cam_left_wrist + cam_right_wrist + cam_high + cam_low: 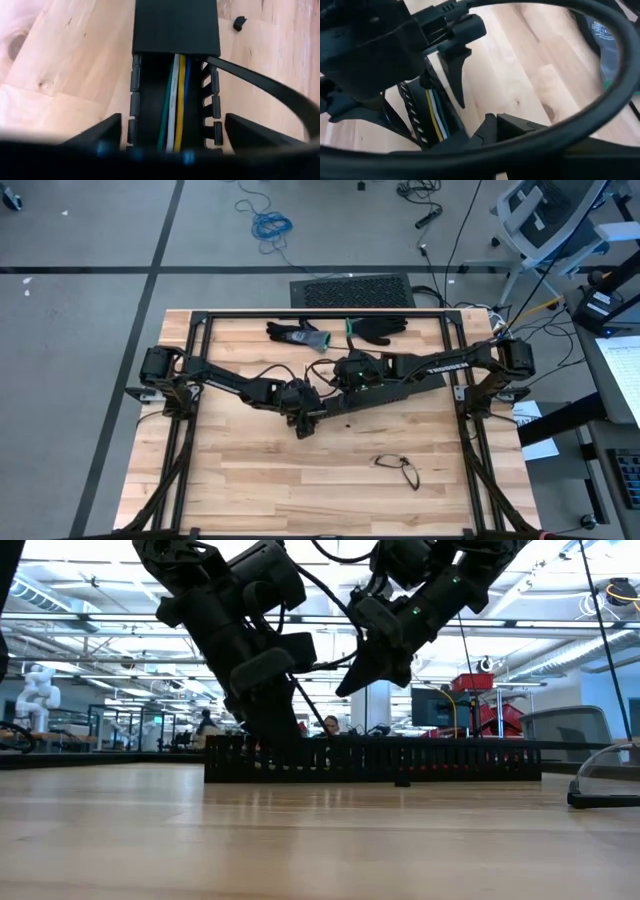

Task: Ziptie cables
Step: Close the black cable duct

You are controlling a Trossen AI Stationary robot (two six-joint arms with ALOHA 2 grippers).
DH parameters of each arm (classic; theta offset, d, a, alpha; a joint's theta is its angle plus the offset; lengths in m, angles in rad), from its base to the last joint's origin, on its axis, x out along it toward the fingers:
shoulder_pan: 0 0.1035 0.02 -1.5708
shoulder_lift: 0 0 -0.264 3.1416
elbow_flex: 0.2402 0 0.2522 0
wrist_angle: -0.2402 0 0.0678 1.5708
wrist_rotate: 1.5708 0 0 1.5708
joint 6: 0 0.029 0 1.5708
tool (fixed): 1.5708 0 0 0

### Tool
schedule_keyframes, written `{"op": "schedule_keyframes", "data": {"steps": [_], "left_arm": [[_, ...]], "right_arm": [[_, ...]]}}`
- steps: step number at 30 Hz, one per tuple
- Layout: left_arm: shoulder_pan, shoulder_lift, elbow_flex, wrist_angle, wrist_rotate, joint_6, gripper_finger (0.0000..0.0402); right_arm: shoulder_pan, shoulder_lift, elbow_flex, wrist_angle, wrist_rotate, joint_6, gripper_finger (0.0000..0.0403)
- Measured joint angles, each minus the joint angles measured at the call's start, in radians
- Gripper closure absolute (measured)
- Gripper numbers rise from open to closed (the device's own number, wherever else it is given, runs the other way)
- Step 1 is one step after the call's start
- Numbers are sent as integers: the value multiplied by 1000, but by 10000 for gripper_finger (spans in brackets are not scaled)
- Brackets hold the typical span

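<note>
The cables (175,100), thin green, white, yellow and blue wires, lie lengthwise inside a long black slotted duct (390,390) in the middle of the table. A black cover (175,25) closes the duct's farther part. A black zip tie strap (260,82) sticks out of the duct's slotted wall and curves away over the wood. My left gripper (172,125) is open, its fingers standing on either side of the duct's open end, apart from its walls. My right gripper (352,685) is shut and hangs above the duct with nothing seen between its fingers. The right wrist view also shows the cables (436,117).
Two gloves (300,335) (380,328) lie near the table's far edge. A pair of glasses (398,468) lies toward the near right. A small black piece (240,22) sits on the wood beside the duct. A thick black cable (615,60) loops before the right wrist.
</note>
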Motion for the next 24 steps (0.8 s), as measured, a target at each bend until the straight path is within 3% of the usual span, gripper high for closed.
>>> {"op": "schedule_keyframes", "data": {"steps": [4,6,15,24], "left_arm": [[-1,0,0,-9,2,73,20],[-1,0,0,-31,10,16,10],[0,0,0,93,2,-71,5],[-1,28,0,145,-23,-54,5]], "right_arm": [[0,-2,0,-17,0,-17,403],[0,-2,0,-28,1,-26,403],[-9,-2,1,-41,2,-31,403],[-9,-3,2,-85,2,-59,403]]}}
